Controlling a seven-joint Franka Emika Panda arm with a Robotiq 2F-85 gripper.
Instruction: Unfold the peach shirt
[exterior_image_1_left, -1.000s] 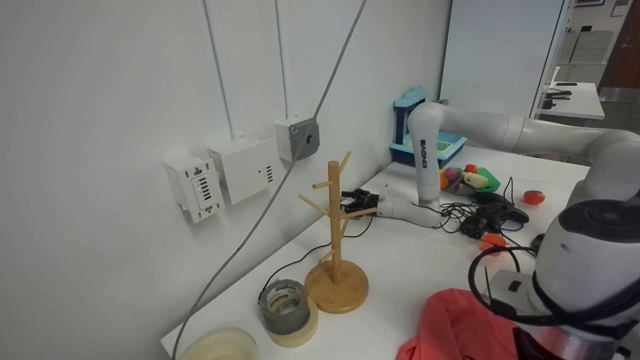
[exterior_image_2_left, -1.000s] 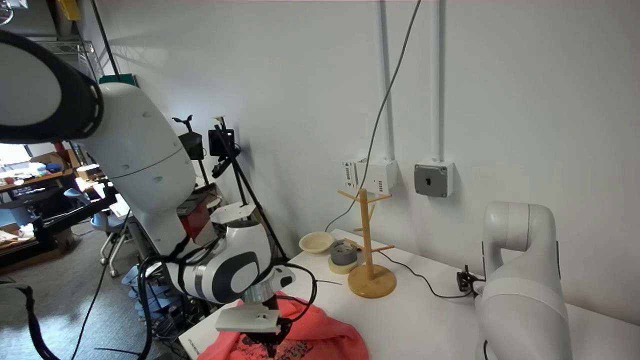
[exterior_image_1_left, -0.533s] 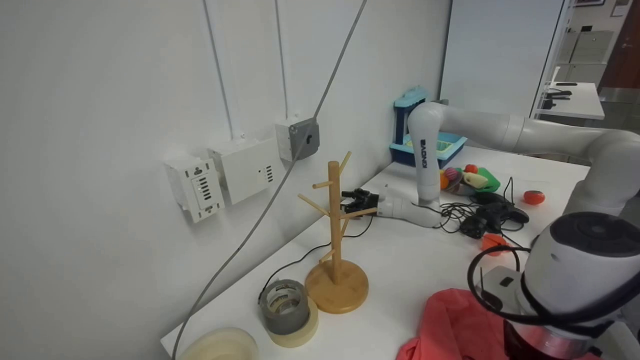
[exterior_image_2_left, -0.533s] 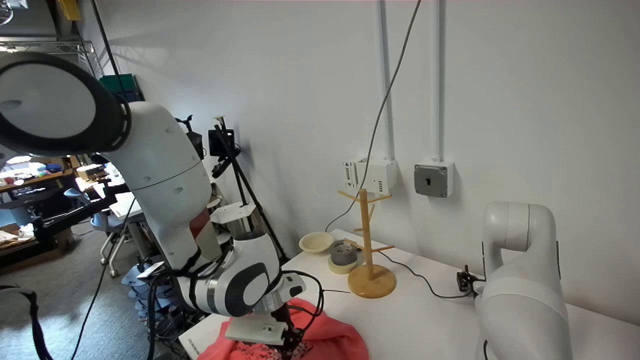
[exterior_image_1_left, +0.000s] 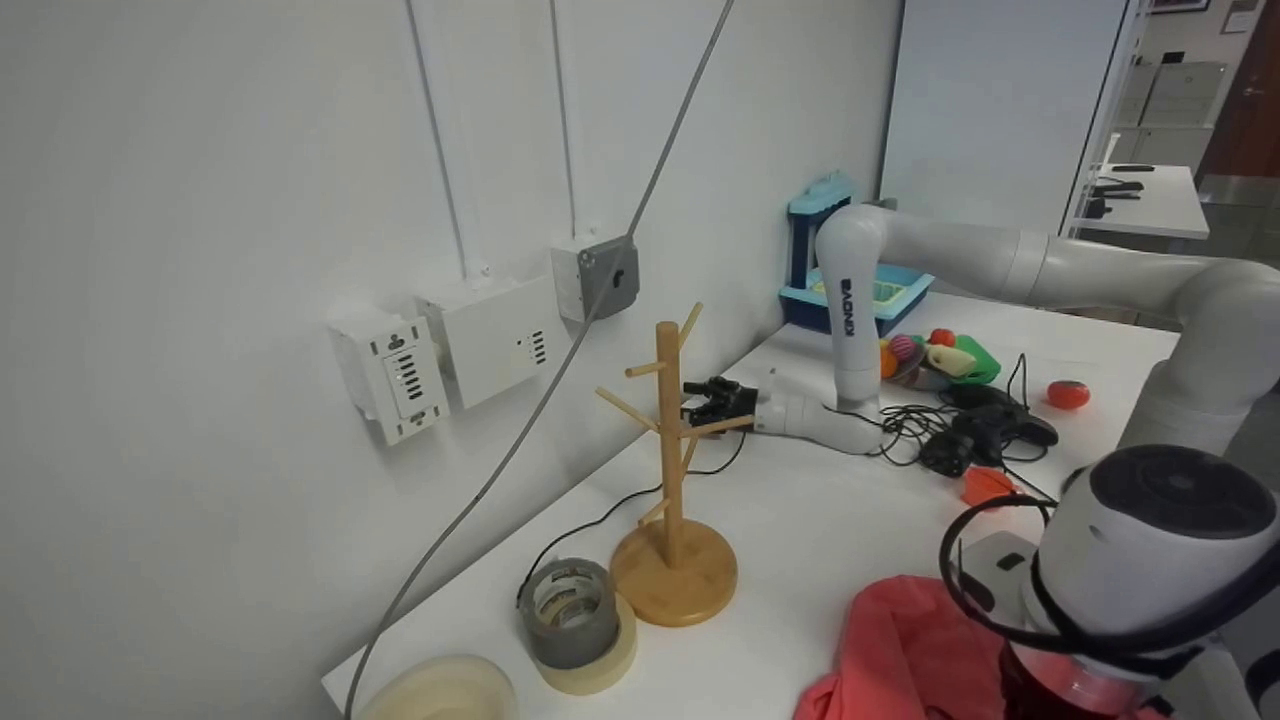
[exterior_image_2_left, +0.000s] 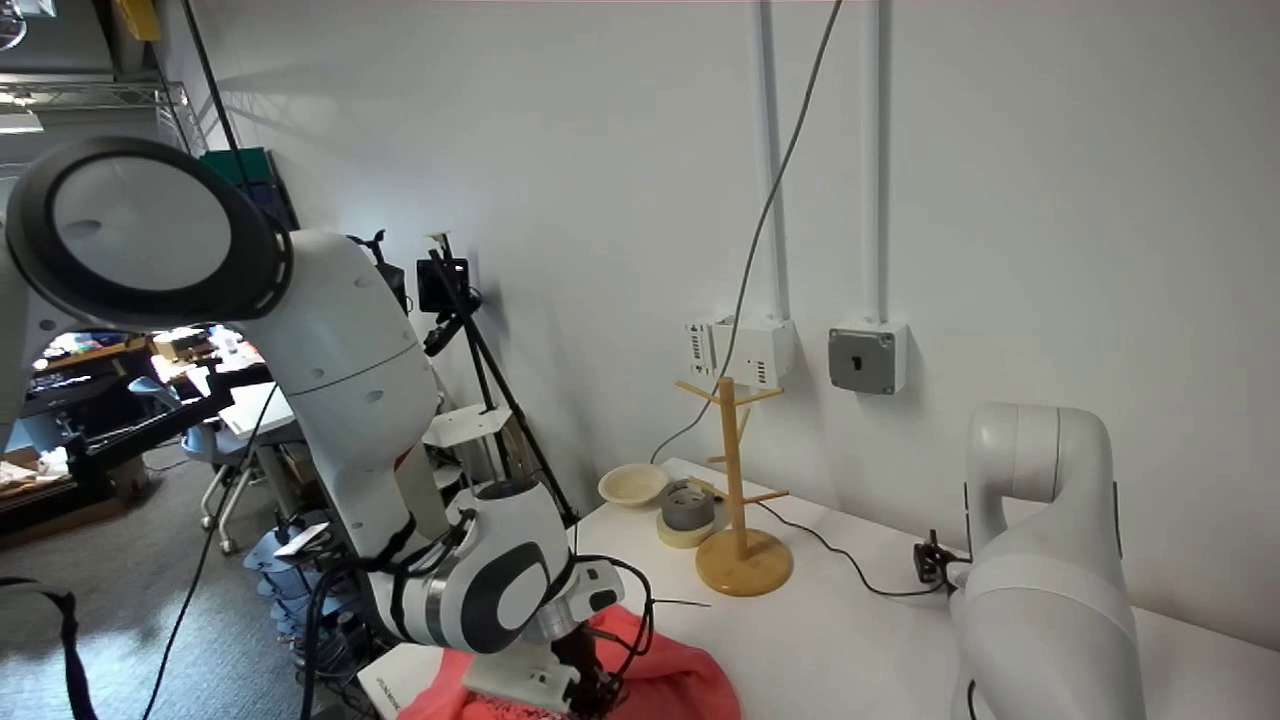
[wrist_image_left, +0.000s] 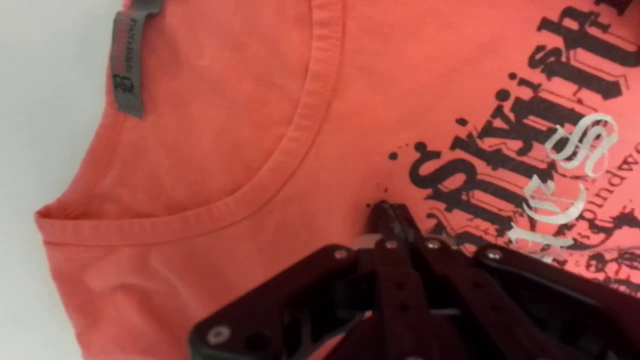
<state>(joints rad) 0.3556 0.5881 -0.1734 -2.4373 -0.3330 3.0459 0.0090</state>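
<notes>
In the wrist view, the Robotiq gripper (wrist_image_left: 392, 213) is facing the peach T-shirt (wrist_image_left: 345, 165), jaws together, blackletter print (wrist_image_left: 505, 155) lying at 2 o'clock.

Peach shirt (wrist_image_left: 360, 125) cut off in all views, partly hidden behind claw (wrist_image_left: 393, 212).

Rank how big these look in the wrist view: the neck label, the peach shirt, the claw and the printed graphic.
1. Peach shirt, the largest, running past the picture's edges.
2. Claw and printed graphic: too close to rank, since the claw is nearer the camera.
3. Neck label, clearly the smallest.
</notes>
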